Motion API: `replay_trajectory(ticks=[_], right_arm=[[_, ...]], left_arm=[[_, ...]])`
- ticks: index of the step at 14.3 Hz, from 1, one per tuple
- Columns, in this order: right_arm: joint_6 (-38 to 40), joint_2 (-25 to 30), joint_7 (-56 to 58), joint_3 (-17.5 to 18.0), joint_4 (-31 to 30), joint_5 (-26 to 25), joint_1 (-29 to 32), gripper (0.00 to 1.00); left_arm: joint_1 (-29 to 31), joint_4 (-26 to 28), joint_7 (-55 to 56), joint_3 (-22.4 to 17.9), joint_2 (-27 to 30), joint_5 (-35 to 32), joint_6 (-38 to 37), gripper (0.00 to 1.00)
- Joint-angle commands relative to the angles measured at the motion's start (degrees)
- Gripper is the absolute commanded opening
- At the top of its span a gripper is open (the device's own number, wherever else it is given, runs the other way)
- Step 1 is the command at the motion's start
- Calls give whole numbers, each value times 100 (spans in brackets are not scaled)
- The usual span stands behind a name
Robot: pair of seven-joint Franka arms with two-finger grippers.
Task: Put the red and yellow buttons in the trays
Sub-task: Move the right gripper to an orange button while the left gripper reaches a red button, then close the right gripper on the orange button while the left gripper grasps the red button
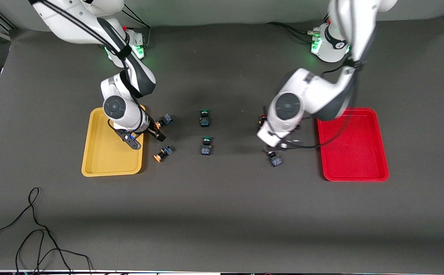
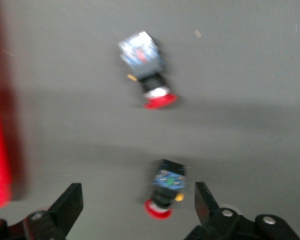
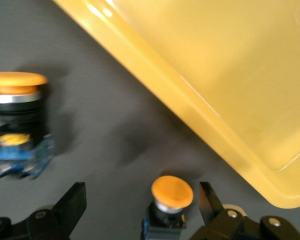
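A yellow tray [image 1: 92,160], a red tray [image 1: 378,168], and orange-capped [image 3: 172,191], red-capped [image 2: 160,101] and green-capped buttons [image 1: 204,112] on grey.

Both arms wear glossy white shells with dark grey round joint caps and black cables clipped alongside, ending in black grippers (silver screws showing), their bases lit by green lights.

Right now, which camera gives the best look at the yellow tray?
The front view: it shows nearly the whole yellow tray, with only its corner nearest the buttons hidden under the right arm. The right wrist view catches just one rim and corner. The left wrist view shows none of it.
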State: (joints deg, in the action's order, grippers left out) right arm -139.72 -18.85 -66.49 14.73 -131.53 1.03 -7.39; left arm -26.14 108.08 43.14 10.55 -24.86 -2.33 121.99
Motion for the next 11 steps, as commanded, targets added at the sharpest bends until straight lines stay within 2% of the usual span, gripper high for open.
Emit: replay_trajectory(ticks=[1, 3, 4, 11], right_arm=[[-12, 66, -487, 47, -171, -33, 1, 100], [59, 110, -619, 91, -215, -33, -17, 100], [50, 93, -637, 135, -250, -33, -17, 100], [-152, -21, -1032, 477, -514, 46, -34, 100]], left_arm=[[-119, 519, 160, -27, 44, 40, 604, 99], [-216, 950, 186, -26, -18, 13, 1333, 99], [-216, 1047, 178, -26, -36, 13, 1458, 99], [-401, 1145, 344, -26, -229, 13, 1704, 96]])
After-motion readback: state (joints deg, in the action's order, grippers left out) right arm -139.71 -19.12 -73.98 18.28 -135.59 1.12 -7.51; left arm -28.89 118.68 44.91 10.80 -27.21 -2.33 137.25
